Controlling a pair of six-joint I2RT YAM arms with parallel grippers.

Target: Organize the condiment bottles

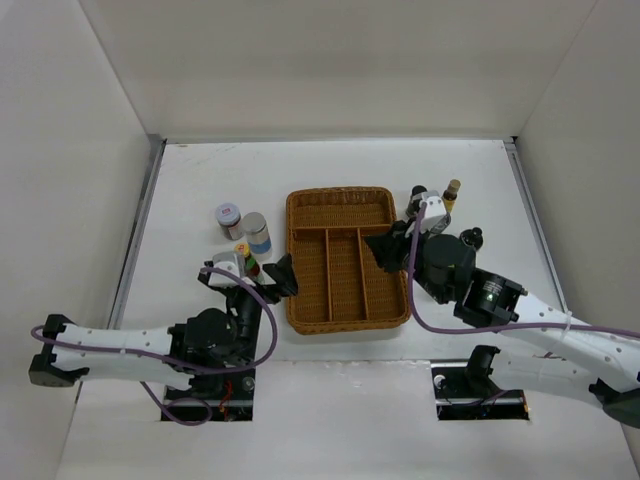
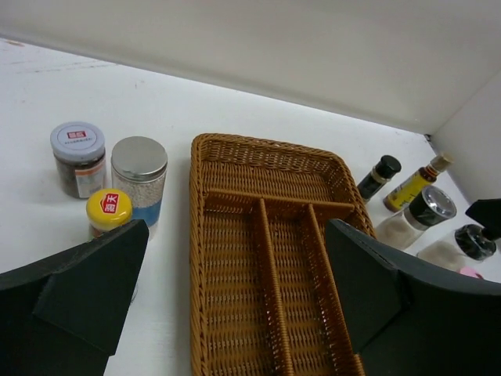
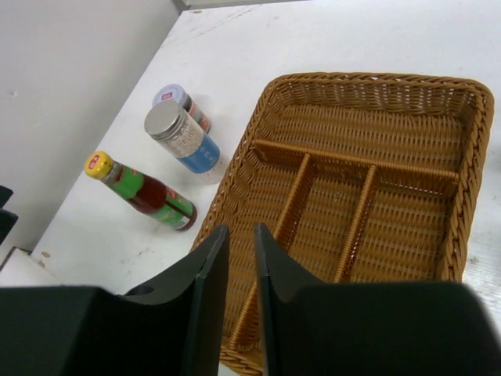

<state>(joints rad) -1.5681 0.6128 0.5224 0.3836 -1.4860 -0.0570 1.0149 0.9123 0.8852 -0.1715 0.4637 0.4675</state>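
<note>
An empty wicker basket (image 1: 300, 215) with dividers lies mid-table; it also shows in the left wrist view (image 2: 205, 235) and the right wrist view (image 3: 477, 157). Left of it stand a jar with a white, red-marked lid (image 1: 229, 218) (image 2: 77, 157), a silver-lidded jar (image 1: 257, 232) (image 2: 139, 176) (image 3: 182, 137) and a yellow-capped sauce bottle (image 1: 245, 260) (image 2: 109, 210) (image 3: 141, 192). Right of it stand several small bottles (image 1: 452, 192) (image 2: 419, 182). My left gripper (image 1: 283, 276) (image 2: 235, 290) is wide open and empty at the basket's left edge. My right gripper (image 1: 388, 250) (image 3: 241, 247) is all but shut and empty above the basket's right side.
White walls close in the table on the left, back and right. A dark-capped bottle (image 2: 379, 176), a black-lidded jar (image 2: 415, 215) and another dark-capped jar (image 1: 470, 238) stand close to the basket's right rim, next to my right arm.
</note>
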